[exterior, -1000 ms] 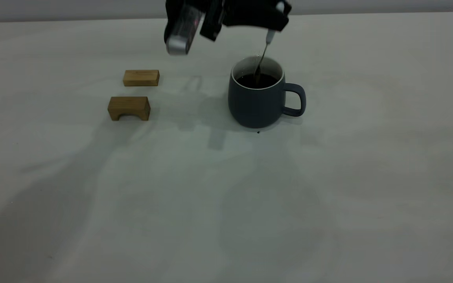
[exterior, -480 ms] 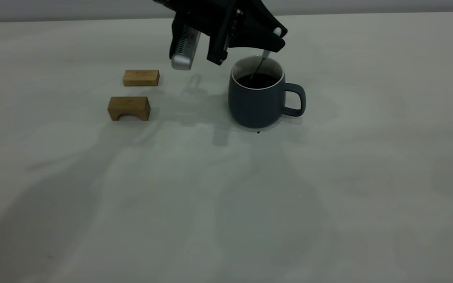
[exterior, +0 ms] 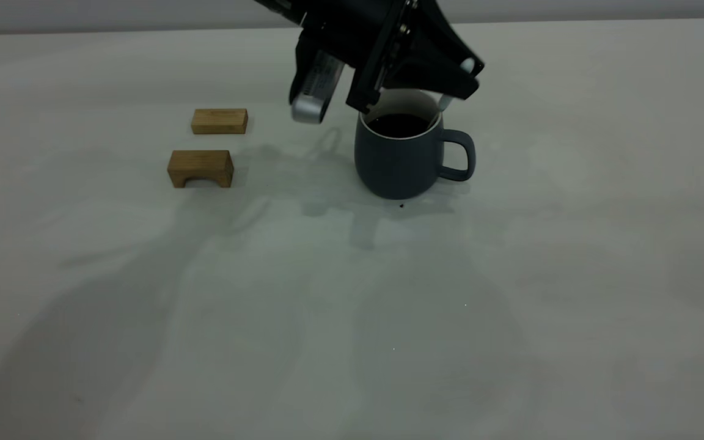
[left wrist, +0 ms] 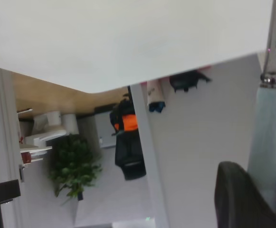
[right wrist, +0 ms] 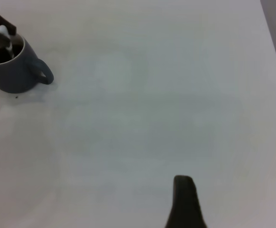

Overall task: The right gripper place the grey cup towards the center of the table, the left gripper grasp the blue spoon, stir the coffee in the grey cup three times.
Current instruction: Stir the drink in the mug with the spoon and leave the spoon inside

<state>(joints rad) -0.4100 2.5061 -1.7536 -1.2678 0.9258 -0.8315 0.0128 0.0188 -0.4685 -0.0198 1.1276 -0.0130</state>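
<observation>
Left hand: The left hand [exterior: 459, 76] hung just above the grey cup [exterior: 398, 156], over the rim on the handle side. Its fingers were pinched tight on the pale top end of the blue spoon [exterior: 443, 102].
Spoon direction: The blue spoon pointed down and a little sideways from the left hand, into the cup. Only a short bit of it showed under the fingers, close to the inside wall. Its bowl could not be seen. In the left wrist view the spoon [left wrist: 266, 137] ran straight away from the fingers [left wrist: 242, 199], blue part first, then the metal neck.
Coffee: The coffee [exterior: 396, 124] sat dark and flat right below the left hand, so the spoon only needed to go round inside the rim.
Cup place: The grey cup stood upright on the worktop [exterior: 352, 305], toward the far middle, with its handle on the right arm's side.
Right hand: The right hand [right wrist: 185, 204] was well away from the cup [right wrist: 14, 66], far on its own side. Only one dark finger showed, so it could not be told if it was open or closed.
Nearer arm: The left one, by a lot.
Wooden blocks: Two wooden blocks [exterior: 208, 146] lay apart from the cup, on the left arm's side.
</observation>
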